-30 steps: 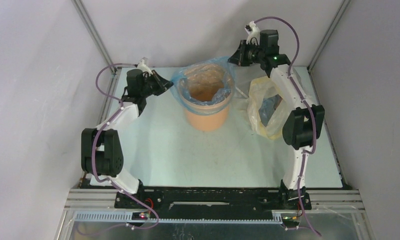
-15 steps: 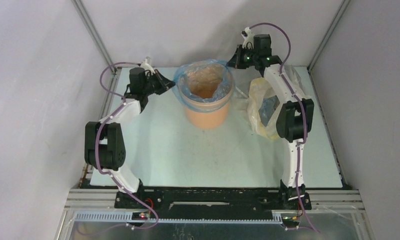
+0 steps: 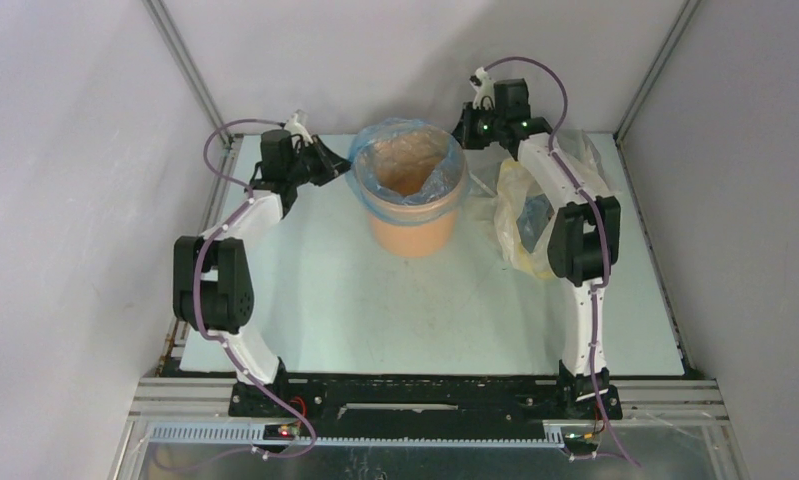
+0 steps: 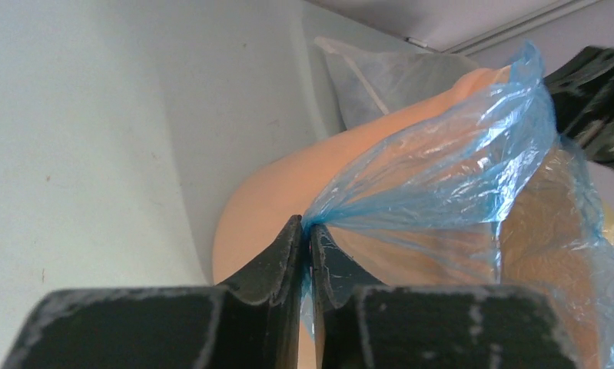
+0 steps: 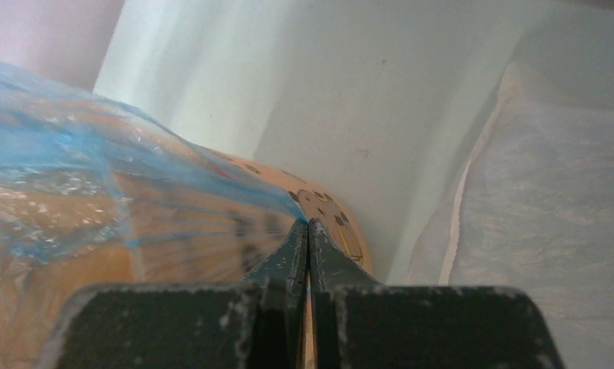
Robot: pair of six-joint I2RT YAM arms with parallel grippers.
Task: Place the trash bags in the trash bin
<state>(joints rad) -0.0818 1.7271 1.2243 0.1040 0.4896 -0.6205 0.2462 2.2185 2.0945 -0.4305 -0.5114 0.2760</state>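
Note:
The orange-tan trash bin [image 3: 412, 232] stands at the back middle of the table. A light-blue trash bag [image 3: 445, 180] lines its mouth and drapes over the rim. My left gripper [image 3: 345, 170] is shut on the bag's left edge at the rim; the left wrist view shows the film [image 4: 442, 165] pinched between the fingertips [image 4: 288, 254], against the bin [image 4: 265, 192]. My right gripper [image 3: 462, 130] is shut on the bag's right edge; the right wrist view shows the film [image 5: 96, 146] stretched from its tips [image 5: 309, 227] over the bin's wall [image 5: 173, 254].
A yellowish-clear plastic bag [image 3: 525, 215] lies right of the bin, partly under my right arm; it also shows in the right wrist view [image 5: 542, 223]. Grey walls close the back and sides.
The right gripper has moved down and the left has barely moved, with the bag's edges held. The bag now sits lower and tighter round the mouth.

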